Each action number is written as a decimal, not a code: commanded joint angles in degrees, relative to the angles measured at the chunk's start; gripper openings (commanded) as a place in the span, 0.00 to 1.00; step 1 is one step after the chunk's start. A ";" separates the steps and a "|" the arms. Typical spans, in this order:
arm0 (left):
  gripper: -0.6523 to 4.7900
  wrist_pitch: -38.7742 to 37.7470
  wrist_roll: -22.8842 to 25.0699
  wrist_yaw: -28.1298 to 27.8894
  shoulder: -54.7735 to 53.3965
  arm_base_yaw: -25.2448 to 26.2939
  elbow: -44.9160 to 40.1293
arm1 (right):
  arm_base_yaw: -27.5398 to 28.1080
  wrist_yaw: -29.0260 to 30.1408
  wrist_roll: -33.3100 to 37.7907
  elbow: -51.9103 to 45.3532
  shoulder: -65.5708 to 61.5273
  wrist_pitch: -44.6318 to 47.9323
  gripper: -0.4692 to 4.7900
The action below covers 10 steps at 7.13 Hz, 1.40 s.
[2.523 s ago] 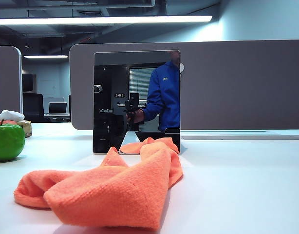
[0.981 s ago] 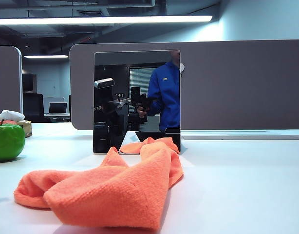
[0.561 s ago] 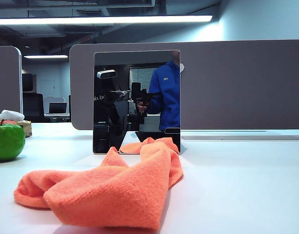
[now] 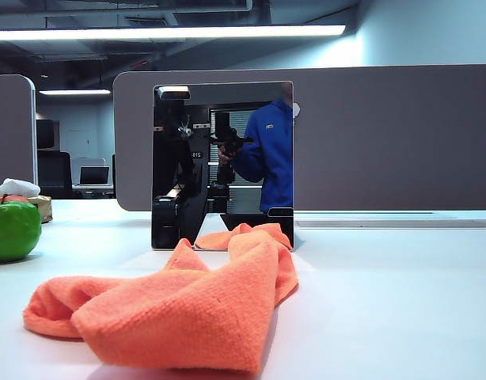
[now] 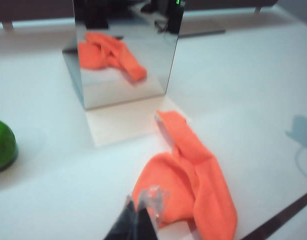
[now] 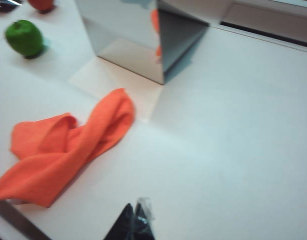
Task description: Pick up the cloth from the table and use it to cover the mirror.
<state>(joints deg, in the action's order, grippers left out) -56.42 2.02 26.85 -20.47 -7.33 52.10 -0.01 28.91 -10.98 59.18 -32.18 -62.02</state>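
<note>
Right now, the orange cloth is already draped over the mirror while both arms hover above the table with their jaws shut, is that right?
Not quite. The cloth lies crumpled on the table in front of the mirror, which stands uncovered, as the exterior view shows. Both the left gripper and right gripper do hover with jaws shut.

An office: grey partition panels (image 4: 385,134), ceiling strip lights (image 4: 168,32), a desk chair (image 4: 53,172) and laptop (image 4: 93,175) behind.

Mirror (image 4: 222,162) reflection – small reversed label, unreadable.
</note>
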 commanded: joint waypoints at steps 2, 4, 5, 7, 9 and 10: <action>0.11 7.41 2.14 -1.86 -11.34 -0.09 0.00 | -12.11 0.68 0.52 0.22 -8.85 6.88 0.09; 0.11 6.71 2.27 0.35 -15.85 -0.11 -0.13 | -29.88 -11.17 1.99 0.20 -22.12 15.93 0.09; 0.11 5.75 2.27 2.49 -17.00 -0.13 -0.26 | -33.70 -10.75 2.01 0.20 -27.63 22.10 0.09; 0.11 6.03 2.49 5.97 -18.21 -0.17 -0.35 | -35.21 -9.86 3.61 0.17 -33.03 25.00 0.09; 0.11 9.97 3.74 4.72 -21.24 -6.75 -1.11 | -35.76 -9.70 3.93 0.17 -38.40 28.11 0.09; 0.11 14.03 3.30 2.64 -25.94 -13.81 -3.15 | -35.74 -10.12 5.05 0.20 -39.01 29.57 0.09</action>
<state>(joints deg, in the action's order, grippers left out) -43.77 5.37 29.61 -45.69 -20.10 49.39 -35.68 18.81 -6.61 59.16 -71.37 -34.11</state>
